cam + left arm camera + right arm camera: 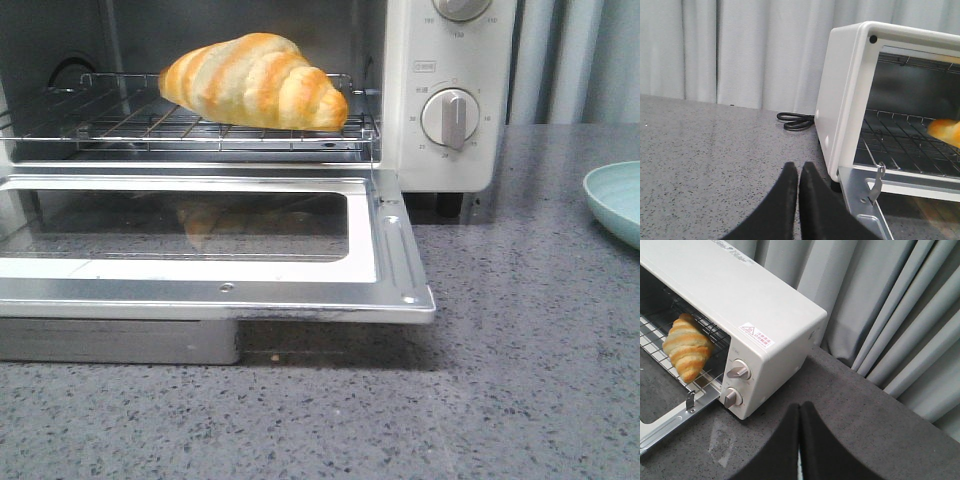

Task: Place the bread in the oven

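The bread [256,82], a golden-orange croissant-shaped roll with cream stripes, lies on the wire rack [120,125] inside the cream-white oven [480,60]. The glass-windowed door [200,235] is folded down flat and open. The bread also shows in the right wrist view [686,346] and partly in the left wrist view [946,131]. My left gripper [798,167] is shut and empty, low over the counter beside the oven's left side [840,100]. My right gripper [800,406] is shut and empty, above the counter to the right of the oven [740,305]. Neither gripper shows in the front view.
A pale green plate [615,200] sits at the right edge of the grey speckled counter. A black power cord [796,120] lies coiled behind the oven's left side. Grey curtains hang behind. Two round knobs [737,372] are on the oven's right panel.
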`<state>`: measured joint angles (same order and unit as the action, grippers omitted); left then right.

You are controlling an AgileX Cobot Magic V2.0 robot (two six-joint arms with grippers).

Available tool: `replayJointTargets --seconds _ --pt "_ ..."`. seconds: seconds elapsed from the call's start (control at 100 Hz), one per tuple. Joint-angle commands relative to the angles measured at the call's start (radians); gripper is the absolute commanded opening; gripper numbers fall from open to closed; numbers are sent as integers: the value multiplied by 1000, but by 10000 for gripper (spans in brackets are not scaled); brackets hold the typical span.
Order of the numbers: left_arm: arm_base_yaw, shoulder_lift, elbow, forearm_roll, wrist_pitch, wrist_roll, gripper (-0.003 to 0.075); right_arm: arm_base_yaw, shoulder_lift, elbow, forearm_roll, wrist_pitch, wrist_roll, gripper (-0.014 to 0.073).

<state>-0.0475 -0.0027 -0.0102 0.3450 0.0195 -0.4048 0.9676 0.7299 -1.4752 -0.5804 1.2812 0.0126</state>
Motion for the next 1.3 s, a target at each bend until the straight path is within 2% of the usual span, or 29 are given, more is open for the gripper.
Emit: replayJointTargets --seconds 0.0,0.16,0.32,0.41,0.6,0.75,1.0,1.17,1.29 --pt "1 7 -27 -6 -75 -3 -21 2 6 -24 -26 3 6 -76" --pt "1 7 -27 -6 -75 -3 -21 -5 -15 9 -9 -20 69 -76" --pt "1 7 -27 -6 -75 -3 -21 -66 -95 186 -2 -79 81 -76" --pt "1 7 -27 -6 -75 -3 -21 -125 -159 331 25 -183 124 -76" --pt "1 7 -27 -6 -75 -3 -21 -231 -284 609 157 -430 126 -76" --pt "1 7 -27 -6 -75 -3 -21 -309 -352 828 220 -691 126 -76" --pt "1 7 -27 -6 -75 -3 -21 -339 -425 1167 272 -1108 126 -76" --pt "1 7 -27 -6 -75 -3 -21 -348 -425 1320 386 -1251 126 -76" --pt "1 7 -27 -6 -75 -3 -21 -403 -425 1388 476 -1304 126 -76"
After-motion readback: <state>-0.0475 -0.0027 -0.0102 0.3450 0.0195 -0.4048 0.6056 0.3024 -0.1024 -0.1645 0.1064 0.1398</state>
